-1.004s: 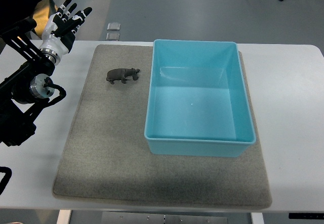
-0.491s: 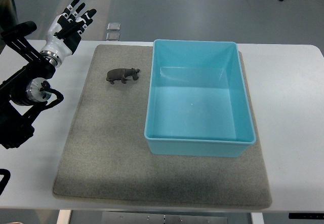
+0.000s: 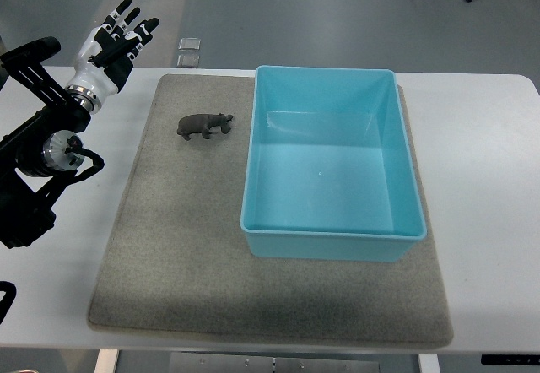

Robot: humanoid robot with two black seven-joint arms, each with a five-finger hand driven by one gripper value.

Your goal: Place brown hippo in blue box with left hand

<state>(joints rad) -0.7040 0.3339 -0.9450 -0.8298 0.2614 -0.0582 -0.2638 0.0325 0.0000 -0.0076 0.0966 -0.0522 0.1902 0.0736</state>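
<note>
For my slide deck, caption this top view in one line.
Left hand open, raised beyond the mat's far-left corner; brown hippo beside the empty blue box.

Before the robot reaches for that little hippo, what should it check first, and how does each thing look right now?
1. Hippo in plain sight, nothing on top: ok.
2. Hippo lying on the grey mat, outside the blue box: ok, ready to pick.
3. Box free of other things: ok.
4. Left hand holds nothing, fingers spread: ok.
5. Hand positioned over the hippo: not ok, it is up and off to the left, beyond the mat's edge.
6. Right hand out of the way: ok, none shows in the picture.
</note>
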